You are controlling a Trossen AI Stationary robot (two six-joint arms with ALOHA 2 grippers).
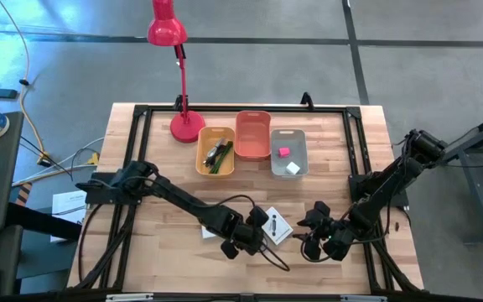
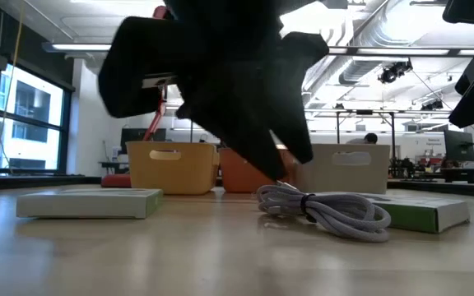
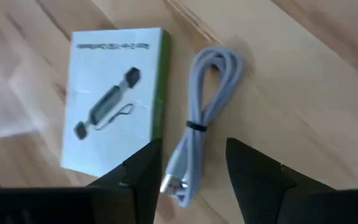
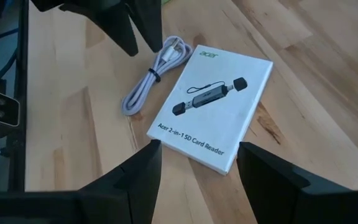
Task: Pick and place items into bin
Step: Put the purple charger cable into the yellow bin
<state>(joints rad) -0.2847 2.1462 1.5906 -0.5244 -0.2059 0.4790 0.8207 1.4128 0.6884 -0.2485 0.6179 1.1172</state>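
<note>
Left gripper [image 3: 191, 180] hangs low over the front-centre of the table [image 1: 166, 243], fingers apart, straddling one end of the coiled grey cable [image 3: 204, 118]. The cable lies on the wood, not gripped, just beside a white card-reader box [image 3: 114, 99].

Right gripper [image 4: 197, 168] waits to the right of it, fingers apart and empty, facing the same box [image 4: 213, 106].

Three bins stand at the back: yellow bin [image 1: 215, 151] with a green stick and dark bits, orange bin [image 1: 253, 134], grey bin [image 1: 288, 153] with pink and white cubes.

Risks, as judged:
- Fingers sit at the coil's plug end, not at the black tie. A pinch there may catch one strand only; the coil would then dangle or slip during the carry.
- Box is close by the left finger; a descent may nudge or clip it.
- The two grippers are near each other; if both go for this spot, contact is likely.
</note>
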